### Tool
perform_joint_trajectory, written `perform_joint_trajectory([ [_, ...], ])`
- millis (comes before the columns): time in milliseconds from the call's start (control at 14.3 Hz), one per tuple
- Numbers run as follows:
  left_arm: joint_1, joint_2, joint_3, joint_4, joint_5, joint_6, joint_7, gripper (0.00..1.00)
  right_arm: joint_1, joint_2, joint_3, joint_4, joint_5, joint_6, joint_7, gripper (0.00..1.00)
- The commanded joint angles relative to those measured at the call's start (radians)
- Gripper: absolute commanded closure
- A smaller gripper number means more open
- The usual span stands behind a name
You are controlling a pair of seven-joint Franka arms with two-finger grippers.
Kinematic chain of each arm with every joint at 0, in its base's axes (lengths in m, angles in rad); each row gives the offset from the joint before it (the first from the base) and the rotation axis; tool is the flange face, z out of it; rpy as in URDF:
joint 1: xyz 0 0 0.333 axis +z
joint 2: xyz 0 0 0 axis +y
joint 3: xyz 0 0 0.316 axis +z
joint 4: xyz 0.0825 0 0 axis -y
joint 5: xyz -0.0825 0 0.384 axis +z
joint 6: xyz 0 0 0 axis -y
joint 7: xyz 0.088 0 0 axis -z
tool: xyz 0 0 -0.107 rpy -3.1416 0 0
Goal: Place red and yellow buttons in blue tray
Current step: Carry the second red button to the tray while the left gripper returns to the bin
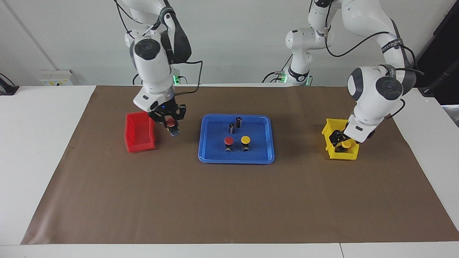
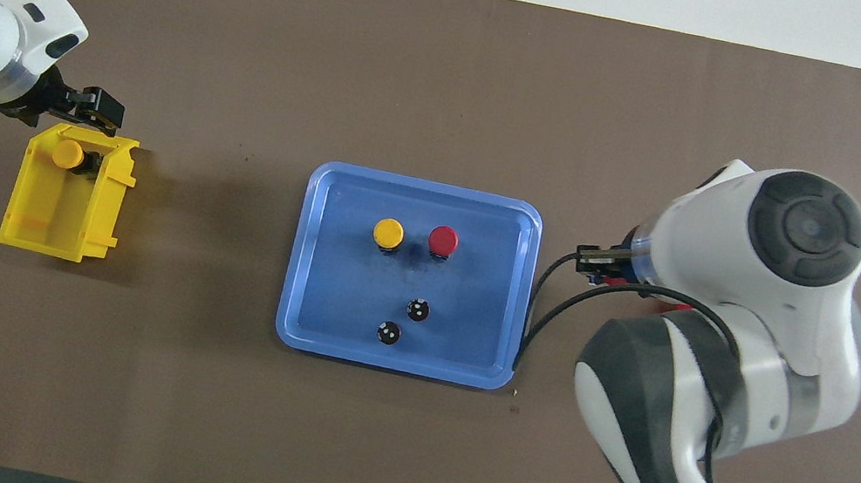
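The blue tray [image 1: 235, 159] lies mid-table and also shows in the overhead view [image 2: 392, 361]. In it stand a red button [image 1: 228, 141] [image 2: 443, 238] and a yellow button [image 1: 245, 139] [image 2: 389, 232]. My right gripper [image 1: 172, 126] is shut on a second red button [image 1: 171, 123] and holds it in the air between the red bin [image 1: 138, 138] and the tray. In the overhead view the arm mostly hides it [image 2: 602, 263]. My left gripper [image 1: 340, 139] [image 2: 74, 111] is at the yellow bin [image 1: 335, 154] [image 2: 56, 229], close to the second yellow button [image 1: 346, 144] [image 2: 68, 154] in that bin.
Two dark capless cylinders [image 1: 232, 128] [image 1: 239, 122] stand in the tray, nearer to the robots than the buttons, and show from overhead [image 2: 418, 309] [image 2: 388, 333]. A brown mat [image 1: 229, 200] covers the table.
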Motion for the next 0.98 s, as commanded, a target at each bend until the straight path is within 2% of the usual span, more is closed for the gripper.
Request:
perform_joint_trajectory([
  [0,-0.013,-0.052,0.035,-0.103,-0.029,0.111,0.033,0.06,0.044,0.14,-0.005,0.091,0.021,0.067,0.121,0.78],
  [280,-0.013,-0.055,0.057,-0.116,-0.049,0.113,0.029,0.27,0.113,0.209,-0.006,0.093,0.011,0.146,0.206,0.78],
  [630,-0.013,-0.084,0.057,-0.183,-0.071,0.139,0.024,0.34,0.113,0.25,-0.006,0.096,-0.002,0.183,0.207,0.77],
  [700,-0.011,-0.09,0.057,-0.194,-0.071,0.148,0.024,0.34,0.113,0.252,-0.006,0.094,-0.002,0.183,0.207,0.73],
  [770,-0.01,-0.091,0.057,-0.206,-0.071,0.163,0.024,0.35,0.113,0.258,-0.006,0.091,-0.002,0.182,0.207,0.59],
  [840,-0.01,-0.096,0.057,-0.214,-0.071,0.171,0.024,0.35,0.111,0.258,-0.006,0.085,-0.002,0.183,0.209,0.39],
  [911,-0.01,-0.098,0.057,-0.217,-0.071,0.175,0.024,0.36,0.111,0.258,-0.006,0.088,-0.004,0.177,0.209,0.23],
])
